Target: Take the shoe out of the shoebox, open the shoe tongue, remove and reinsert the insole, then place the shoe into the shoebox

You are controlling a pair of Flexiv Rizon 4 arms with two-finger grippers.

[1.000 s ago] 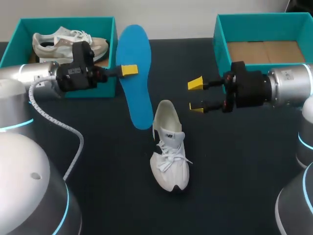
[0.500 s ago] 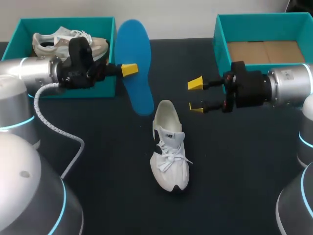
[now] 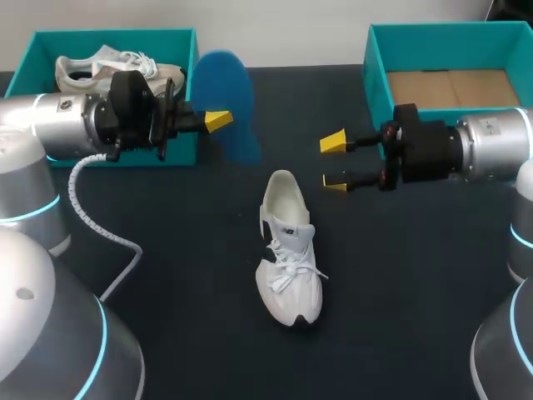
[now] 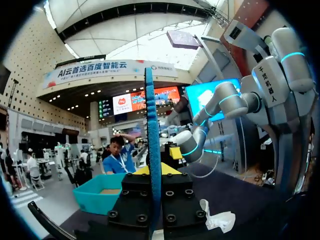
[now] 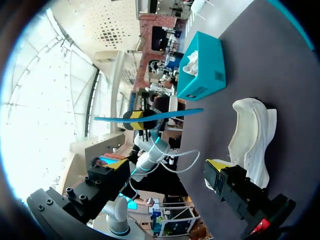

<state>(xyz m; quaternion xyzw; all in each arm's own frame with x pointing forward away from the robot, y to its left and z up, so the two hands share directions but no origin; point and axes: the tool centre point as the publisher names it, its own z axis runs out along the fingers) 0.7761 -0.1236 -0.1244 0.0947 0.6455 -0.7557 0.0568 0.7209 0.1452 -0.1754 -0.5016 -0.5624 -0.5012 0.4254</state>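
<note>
- Blue insole (image 3: 221,83) pinched in left gripper (image 3: 218,122), aloft beside teal shoebox (image 3: 108,35).
- White shoe (image 3: 287,250) upright on table (image 3: 400,292), centre.
- Right gripper (image 3: 336,162), fingers apart, near its heel.

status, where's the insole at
Left gripper shut on blue insole, held off the table. Right gripper open, empty, by white shoe. Nothing between insole and shoe.

arms (image 3: 491,143) silver, cyan rings | wrists (image 3: 133,112) black | jaws yellow-tipped | cable (image 3: 81,200) white, ribbed

Dark table (image 3: 400,292) bearing a white shoe (image 3: 287,258) upright on its sole; teal shoebox (image 3: 23,79) back-left of the shoe, second teal shoebox (image 3: 375,79) back-right.
</note>
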